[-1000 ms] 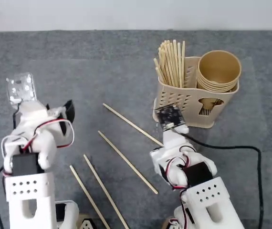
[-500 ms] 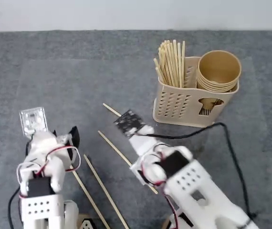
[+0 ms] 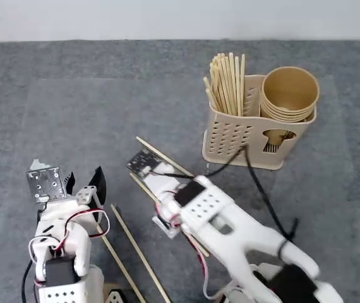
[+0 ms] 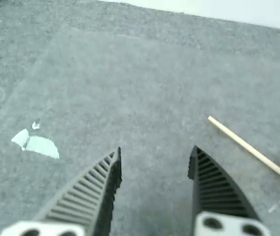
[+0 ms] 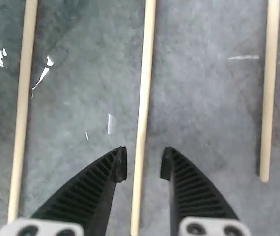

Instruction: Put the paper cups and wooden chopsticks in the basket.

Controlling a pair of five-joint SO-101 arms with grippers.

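Observation:
A beige slotted basket (image 3: 240,142) at the back right holds a bundle of wooden chopsticks (image 3: 227,82) and stacked paper cups (image 3: 289,95). Several loose chopsticks lie on the grey mat; one (image 3: 139,252) runs toward the front edge and another (image 3: 161,154) lies near the basket. My right arm (image 3: 196,205) leans over the middle ones. Its gripper (image 5: 142,164) is open low over the mat, fingers straddling one chopstick (image 5: 144,98), with others (image 5: 24,98) (image 5: 269,88) on either side. My left gripper (image 3: 83,181) (image 4: 154,157) is open over bare mat, a chopstick end (image 4: 250,150) beside it.
The grey mat (image 3: 104,107) is bare at the back left. A black cable (image 3: 262,196) trails from the right arm past the basket's front. Small white scraps (image 4: 37,145) lie on the mat ahead of the left gripper.
The right arm has swung from the basket's front leftward, down over the loose chopsticks. The left arm has drawn back toward the front edge, its gripper still open.

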